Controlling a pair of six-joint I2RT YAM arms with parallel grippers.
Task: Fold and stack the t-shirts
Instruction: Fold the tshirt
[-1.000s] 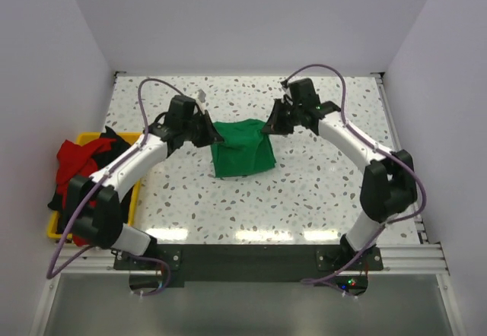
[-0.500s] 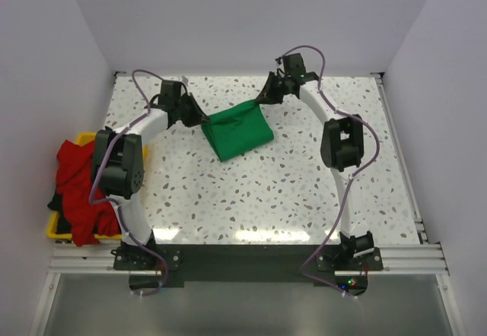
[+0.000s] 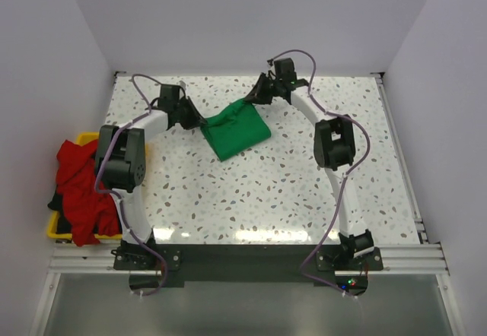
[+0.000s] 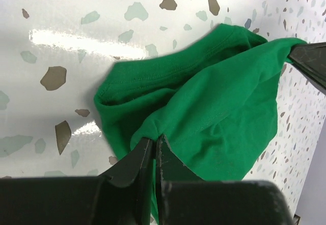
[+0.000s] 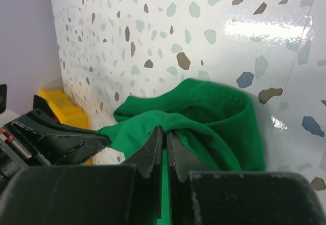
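Left fingers (image 4: 136, 160) and right fingers (image 5: 148, 152) both pinched shut on the green t-shirt (image 3: 237, 129), at upper centre of the tabletop (image 3: 304, 191). Fold looked partway. Red and black t-shirts (image 3: 80, 184) lay heaped over the yellow bin (image 3: 53, 229), far left, nothing stacked.

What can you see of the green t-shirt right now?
The green t-shirt is bright, soft-looking knit with a stitched hem showing, laid in a fairly smooth rectangle, gathered only along the far edge. It rests on the speckled table toward the far side. The left gripper pinches its left corner and the right gripper its far corner.
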